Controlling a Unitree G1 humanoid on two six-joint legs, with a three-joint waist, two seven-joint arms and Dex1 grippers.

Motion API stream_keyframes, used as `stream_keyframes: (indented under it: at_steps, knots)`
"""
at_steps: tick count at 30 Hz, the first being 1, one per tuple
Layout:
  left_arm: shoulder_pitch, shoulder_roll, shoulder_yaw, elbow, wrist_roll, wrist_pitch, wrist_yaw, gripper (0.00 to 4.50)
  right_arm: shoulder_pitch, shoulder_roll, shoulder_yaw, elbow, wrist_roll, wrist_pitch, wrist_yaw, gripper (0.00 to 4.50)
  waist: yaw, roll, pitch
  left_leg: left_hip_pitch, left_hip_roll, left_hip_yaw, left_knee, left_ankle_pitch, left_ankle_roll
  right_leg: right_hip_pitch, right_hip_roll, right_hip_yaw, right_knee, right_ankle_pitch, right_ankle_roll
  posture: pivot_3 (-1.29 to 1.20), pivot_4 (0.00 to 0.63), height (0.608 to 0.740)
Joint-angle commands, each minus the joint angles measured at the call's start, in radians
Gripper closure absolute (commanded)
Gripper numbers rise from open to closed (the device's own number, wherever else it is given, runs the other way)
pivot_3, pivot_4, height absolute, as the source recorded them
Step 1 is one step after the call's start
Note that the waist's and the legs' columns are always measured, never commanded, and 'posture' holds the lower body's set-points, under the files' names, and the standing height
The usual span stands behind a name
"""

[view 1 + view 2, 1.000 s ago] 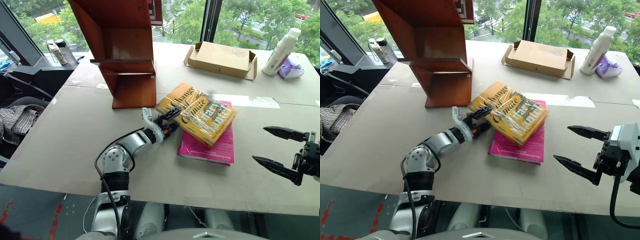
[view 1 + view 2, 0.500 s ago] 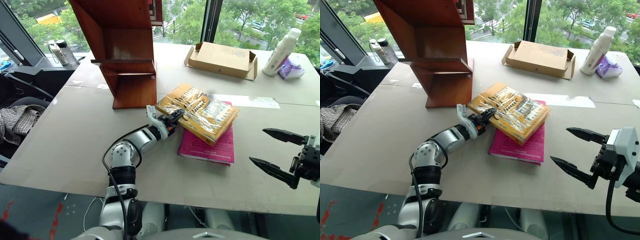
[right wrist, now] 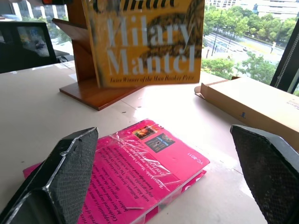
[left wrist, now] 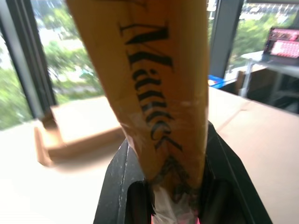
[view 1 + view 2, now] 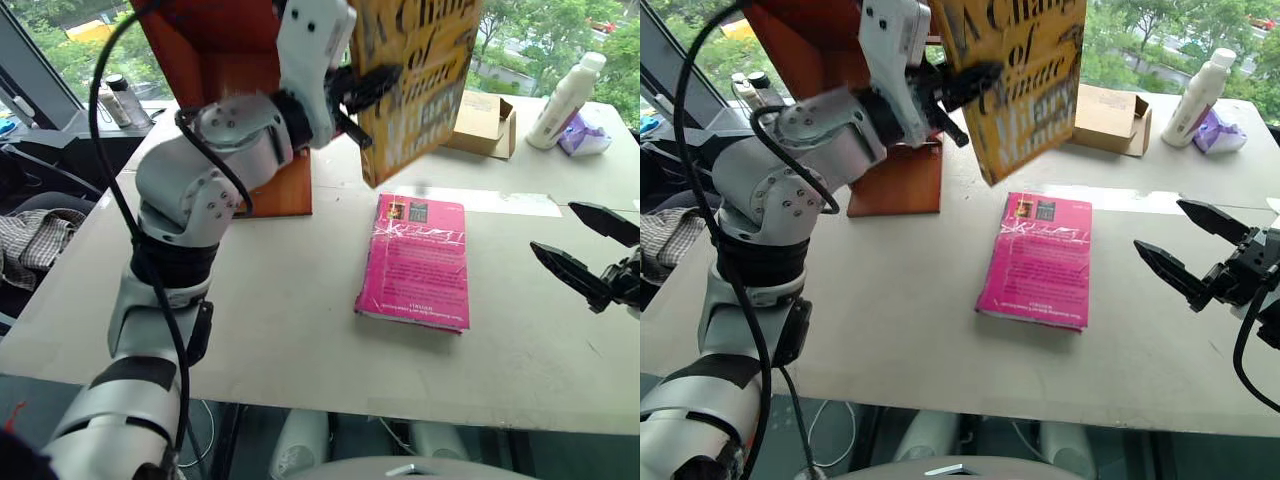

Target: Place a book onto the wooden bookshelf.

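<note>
Above the table (image 5: 300, 300), the book (image 5: 415, 80) is clamped upright by the left gripper (image 5: 355, 95), just right of the wooden bookshelf (image 5: 230, 60). Left wrist view: black fingers (image 4: 117, 186) are seen pinching its spine. Right wrist view: right gripper (image 3: 168, 182) is held spread, empty, over the pink book (image 3: 135, 168).

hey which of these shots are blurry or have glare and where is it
Left wrist view: the book sits so near the lens that its lettering is soft, and the background is blurred. Left eye view: glossy wrap on the pink book catches window glare. Right wrist view: sharp on that cover, with bright daylight behind.
</note>
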Motion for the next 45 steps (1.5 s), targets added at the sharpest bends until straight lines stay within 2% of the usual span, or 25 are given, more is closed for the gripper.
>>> stream_keyframes:
  at_steps: [1,4,9,16,20,24,32,35,38,43,45]
  knots:
    - [-0.135,0.147,-0.115,-0.02,0.342,-0.268,-0.183,4.04,-0.091,0.004,0.036,0.064,-0.03,-0.062,0.0,0.0,-0.004,0.0,0.002,0.0,0.0,0.001,-0.001,0.0,0.0,-0.001,0.0,0.001,0.0,0.0,0.0,0.0,0.15,0.74]
    - [-0.218,0.236,-0.172,0.029,0.469,-0.332,-0.354,4.04,-0.15,0.013,0.077,0.125,-0.063,-0.101,0.018,0.0,0.0,0.002,0.002,0.0,0.0,0.001,-0.003,0.0,0.0,-0.002,0.002,0.001,-0.001,0.001,0.004,0.0,0.15,0.74]
    - [-0.278,0.319,-0.177,0.079,0.57,-0.356,-0.578,4.04,-0.226,0.033,0.127,0.19,-0.09,-0.151,0.04,0.0,0.002,0.004,0.004,0.0,0.0,0.001,-0.003,0.0,0.0,-0.002,0.002,0.0,-0.001,-0.001,0.007,0.0,0.15,0.74]
    - [-0.28,0.44,-0.222,0.167,0.798,-0.344,-0.791,4.04,-0.32,0.015,0.161,0.247,-0.09,-0.197,0.112,0.0,-0.001,0.004,0.005,-0.005,0.0,0.001,0.0,0.0,0.0,-0.004,0.002,0.0,0.0,0.0,0.008,0.0,0.15,0.74]
    - [-0.287,0.461,-0.251,0.224,0.915,-0.323,-0.878,4.04,-0.366,0.003,0.165,0.259,-0.076,-0.197,0.141,0.0,-0.001,0.004,0.005,-0.004,0.0,0.001,0.0,0.0,0.0,-0.005,0.003,-0.001,0.002,0.0,0.008,0.0,0.15,0.74]
    - [-0.274,0.438,-0.287,0.267,1.035,-0.275,-0.951,4.04,-0.406,-0.004,0.17,0.278,-0.077,-0.199,0.166,0.0,0.0,0.004,0.005,-0.004,0.001,0.001,0.001,0.0,0.0,-0.005,0.002,0.0,0.003,0.0,0.008,0.0,0.15,0.74]
    - [-0.244,0.304,-0.307,0.336,1.193,-0.185,-0.943,4.04,-0.393,-0.001,0.17,0.265,-0.077,-0.195,0.162,0.0,-0.009,0.005,0.004,0.006,0.0,0.004,0.003,0.001,-0.001,-0.004,0.004,0.006,0.019,-0.003,0.011,0.0,0.15,0.74]
    - [-0.243,0.251,-0.285,0.312,1.204,-0.102,-0.969,4.04,-0.382,-0.012,0.157,0.252,-0.069,-0.187,0.157,0.0,-0.017,0.005,0.004,0.006,0.001,0.004,0.004,0.002,-0.002,-0.004,0.004,0.007,0.02,-0.002,0.01,0.0,0.15,0.74]
    - [-0.222,0.247,-0.275,0.293,1.218,-0.068,-0.99,4.04,-0.373,-0.019,0.156,0.249,-0.072,-0.186,0.154,0.0,-0.022,0.006,0.004,0.005,0.001,0.004,0.005,0.002,-0.002,-0.005,0.004,0.007,0.02,-0.001,0.008,0.0,0.15,0.74]
    - [-0.207,0.238,-0.246,0.262,1.225,0.006,-1.016,1.76,-0.374,-0.023,0.156,0.247,-0.063,-0.183,0.153,0.0,-0.027,0.005,0.004,0.003,0.002,0.004,0.005,0.002,-0.002,-0.006,0.004,0.008,0.019,0.0,0.007,0.0,0.15,0.74]
    - [-0.217,0.209,-0.224,0.258,1.234,0.054,-0.972,0.88,-0.377,-0.022,0.16,0.245,-0.058,-0.18,0.152,0.0,-0.025,0.005,0.004,0.003,0.002,0.005,0.005,0.002,-0.002,-0.006,0.004,0.008,0.019,0.0,0.007,0.0,0.15,0.74]
